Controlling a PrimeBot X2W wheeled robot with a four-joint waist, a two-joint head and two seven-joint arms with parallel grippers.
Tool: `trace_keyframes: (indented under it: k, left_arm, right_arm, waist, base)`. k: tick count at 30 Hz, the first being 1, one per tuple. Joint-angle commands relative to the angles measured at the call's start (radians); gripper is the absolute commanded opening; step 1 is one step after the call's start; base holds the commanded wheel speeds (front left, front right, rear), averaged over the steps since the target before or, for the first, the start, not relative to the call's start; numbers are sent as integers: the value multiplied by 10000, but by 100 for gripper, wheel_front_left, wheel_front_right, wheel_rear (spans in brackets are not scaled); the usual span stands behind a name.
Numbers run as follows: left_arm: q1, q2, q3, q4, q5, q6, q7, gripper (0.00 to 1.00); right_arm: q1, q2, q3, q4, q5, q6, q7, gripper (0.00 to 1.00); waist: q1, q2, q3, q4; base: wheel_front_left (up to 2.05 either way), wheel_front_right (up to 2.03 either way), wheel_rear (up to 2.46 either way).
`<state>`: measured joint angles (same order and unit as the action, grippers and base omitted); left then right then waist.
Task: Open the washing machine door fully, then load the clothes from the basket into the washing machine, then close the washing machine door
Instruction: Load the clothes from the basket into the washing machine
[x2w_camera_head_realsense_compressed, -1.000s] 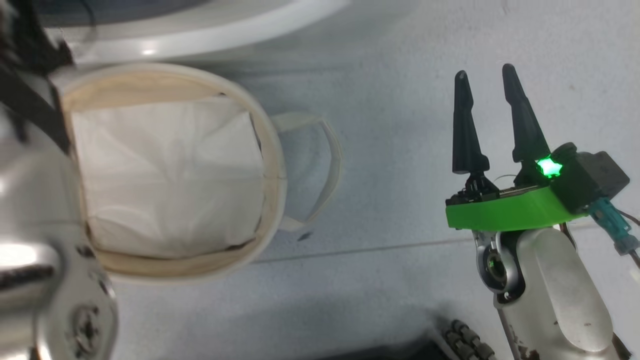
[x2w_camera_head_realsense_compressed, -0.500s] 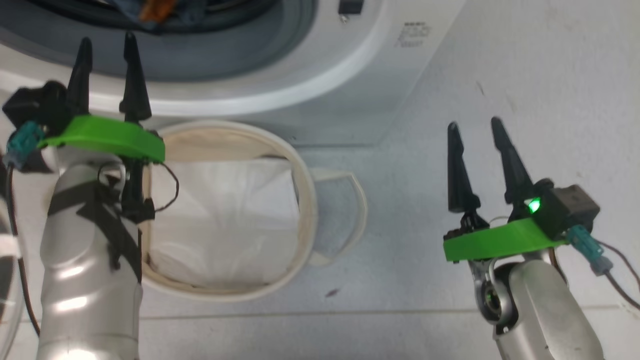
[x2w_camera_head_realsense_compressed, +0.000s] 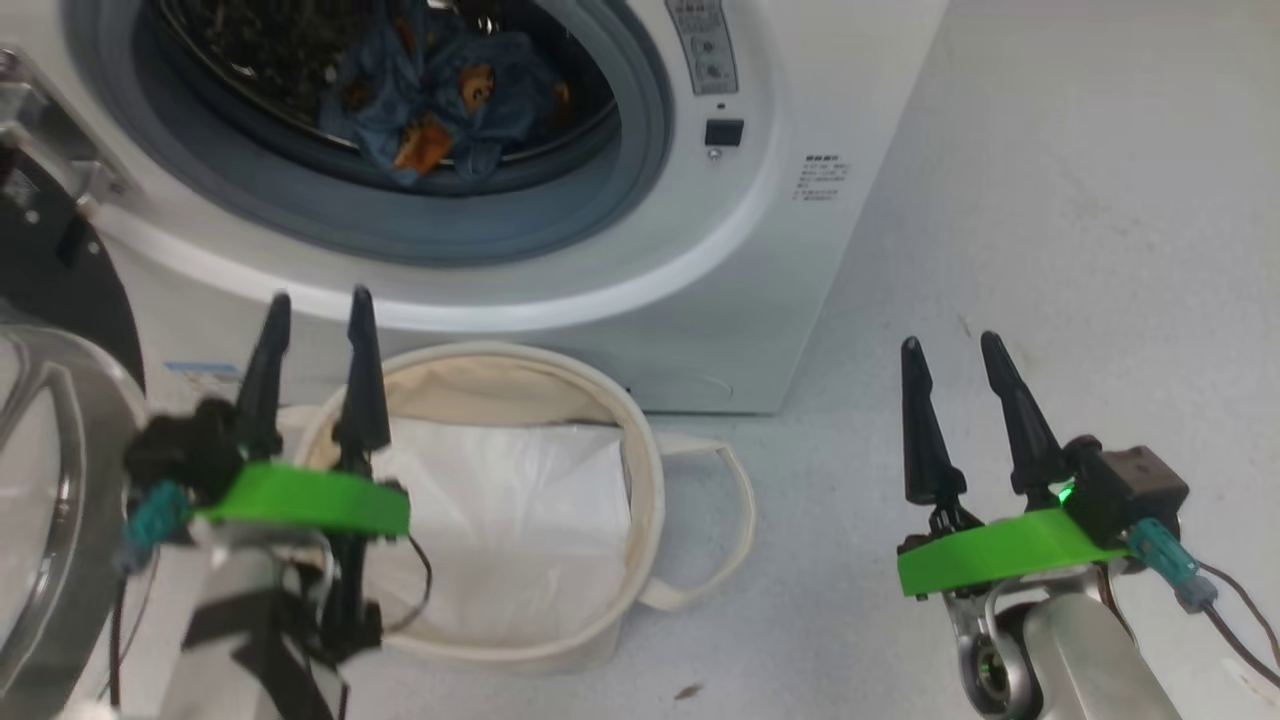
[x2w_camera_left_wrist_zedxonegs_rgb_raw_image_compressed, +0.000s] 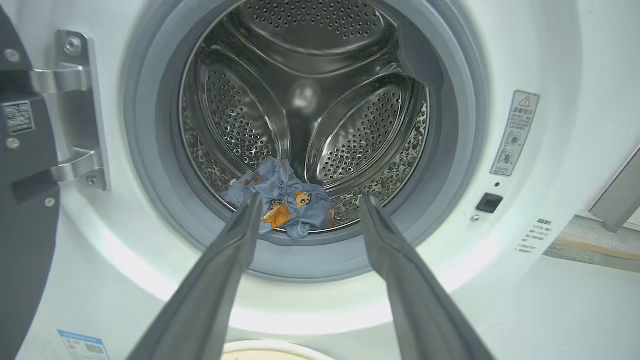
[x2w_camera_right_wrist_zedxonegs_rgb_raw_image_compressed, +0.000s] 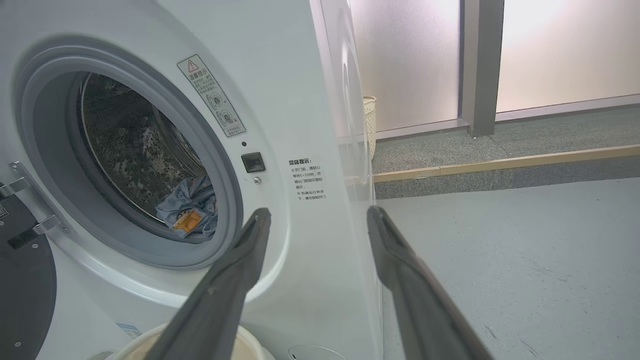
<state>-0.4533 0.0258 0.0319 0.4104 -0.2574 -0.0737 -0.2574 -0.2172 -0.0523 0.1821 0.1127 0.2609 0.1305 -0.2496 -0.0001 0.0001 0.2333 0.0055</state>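
The white washing machine (x2w_camera_head_realsense_compressed: 780, 260) stands with its mouth uncovered. Light-blue clothes (x2w_camera_head_realsense_compressed: 440, 95) with orange prints lie at the front of its steel drum (x2w_camera_left_wrist_zedxonegs_rgb_raw_image_compressed: 305, 100). They show too in the left wrist view as the clothes (x2w_camera_left_wrist_zedxonegs_rgb_raw_image_compressed: 282, 202) and in the right wrist view as the clothes (x2w_camera_right_wrist_zedxonegs_rgb_raw_image_compressed: 192, 207). The washing machine door (x2w_camera_head_realsense_compressed: 50, 500) hangs swung out at the far left, its hinge (x2w_camera_left_wrist_zedxonegs_rgb_raw_image_compressed: 75, 110) visible. The cream basket (x2w_camera_head_realsense_compressed: 640, 480) sits on the floor before the machine, holding a flat white sheet (x2w_camera_head_realsense_compressed: 520, 510). My left gripper (x2w_camera_head_realsense_compressed: 315, 300) hovers open over the basket's left rim. My right gripper (x2w_camera_head_realsense_compressed: 950, 345) hangs open over bare floor to the right.
Grey floor (x2w_camera_head_realsense_compressed: 1050, 250) stretches to the right of the machine. A raised step with a wooden edge (x2w_camera_right_wrist_zedxonegs_rgb_raw_image_compressed: 500, 162) and frosted glass panels (x2w_camera_right_wrist_zedxonegs_rgb_raw_image_compressed: 565, 50) lie beyond. A pale perforated bin (x2w_camera_right_wrist_zedxonegs_rgb_raw_image_compressed: 370, 120) stands behind the machine.
The head camera has tilted up, so the drum and clothes have come into sight. My left gripper has come into the head view and now sits over the basket's left rim. Both grippers stayed open.
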Motion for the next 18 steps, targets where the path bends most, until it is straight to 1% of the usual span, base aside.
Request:
trace_keyframes:
  k: [1, 5, 8, 18]
  left_arm:
    - [187, 246, 112, -579, -147, 160, -44, 100]
    - [1156, 246, -335, -1181, -299, 512, -44, 100]
    - [1605, 245, -444, -1499, -293, 710, -44, 100]
    - [2000, 245, -742, -1851, 32, 921, -44, 100]
  right_arm:
    - [-41, 20, 187, -314, 98, 2, -122, 100]
    - [162, 20, 177, -295, 168, 2, -122, 100]
    - [266, 20, 188, -283, 193, 2, -122, 100]
    - [365, 20, 265, -229, 209, 2, -122, 100]
  waist:
    - [1, -1, -262, 52]
    - [1, -1, -530, 91]
    - [1, -1, -645, 107]
    - [1, -1, -766, 155]
  base:
    - [0, 0, 0]
    - [0, 0, 0]
    - [0, 0, 0]
    - [0, 0, 0]
